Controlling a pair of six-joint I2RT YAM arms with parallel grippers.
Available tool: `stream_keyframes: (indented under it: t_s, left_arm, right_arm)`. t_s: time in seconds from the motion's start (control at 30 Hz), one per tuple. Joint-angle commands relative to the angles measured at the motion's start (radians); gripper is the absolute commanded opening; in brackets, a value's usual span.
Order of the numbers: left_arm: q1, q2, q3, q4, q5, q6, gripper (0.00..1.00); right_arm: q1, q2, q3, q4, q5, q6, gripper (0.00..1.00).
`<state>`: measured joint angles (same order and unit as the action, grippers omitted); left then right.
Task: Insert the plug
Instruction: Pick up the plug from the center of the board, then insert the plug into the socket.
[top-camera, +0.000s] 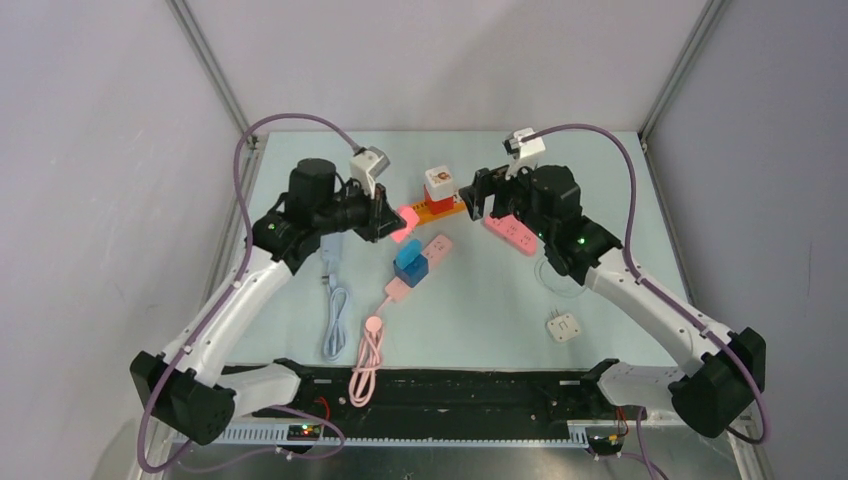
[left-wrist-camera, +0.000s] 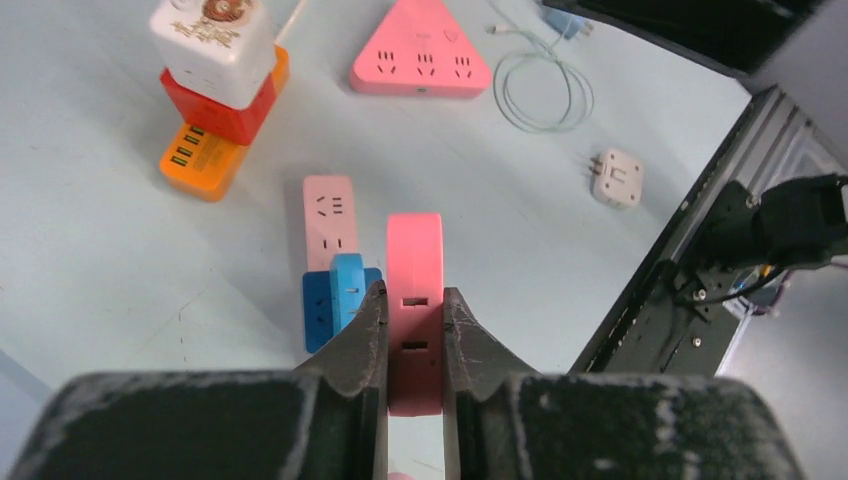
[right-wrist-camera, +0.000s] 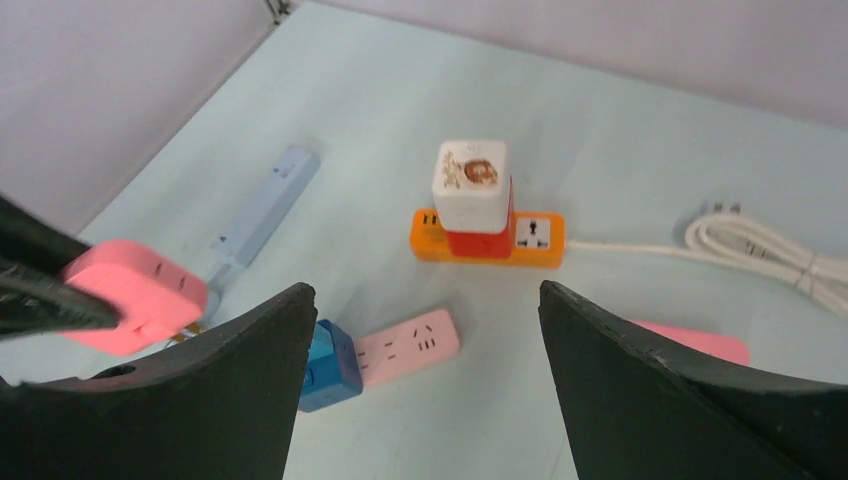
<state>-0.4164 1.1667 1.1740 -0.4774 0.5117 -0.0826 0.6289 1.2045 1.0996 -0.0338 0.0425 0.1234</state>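
Plain grey walls (top-camera: 450, 60) are boxing in a pale blue bench (top-camera: 480, 300), matt and bare between the scattered power fittings. The left tool (left-wrist-camera: 414, 300) is pinching the pink plug (left-wrist-camera: 414, 250) by its two broad faces, fingers pressed hard against it, and is carrying it clear of the bench, probably so it can be lined up freely before going down; which way its pins are pointing I cannot tell. Just ahead of and below that tool, a pink strip (left-wrist-camera: 329, 215) is lying flat, showing free holes at its far end and bearing a blue adapter (left-wrist-camera: 335, 305) on its middle, which is making it the likeliest target. The right tool (right-wrist-camera: 425, 295) is hanging spread wide with nothing between its fingers, facing an orange strip (right-wrist-camera: 540, 240) stacked with adapters beyond its tips, seemingly waiting to steady whichever strip is needing it.
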Motion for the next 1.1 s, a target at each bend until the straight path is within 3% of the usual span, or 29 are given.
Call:
stream_keyframes:
  t_s: [0.0, 0.2, 0.67, 1.07]
  left_arm:
    - [-0.056, -0.019, 0.029, -0.075, -0.106, 0.103, 0.0]
    - [-0.142, 0.023, 0.045, -0.136, -0.221, 0.172, 0.0]
    - [-0.191, 0.136, 0.105, -0.149, -0.353, 0.231, 0.0]
    - [-0.192, 0.191, 0.128, -0.152, -0.322, 0.228, 0.0]
  right_arm:
    - [-0.023, 0.025, -0.001, -0.039, 0.028, 0.122, 0.85]
    - [-0.044, 0.059, -0.002, -0.075, 0.025, 0.18, 0.84]
    - [-0.049, 0.086, -0.001, -0.105, 0.032, 0.174, 0.84]
    - [-0.074, 0.111, -0.003, -0.091, 0.005, 0.17, 0.84]
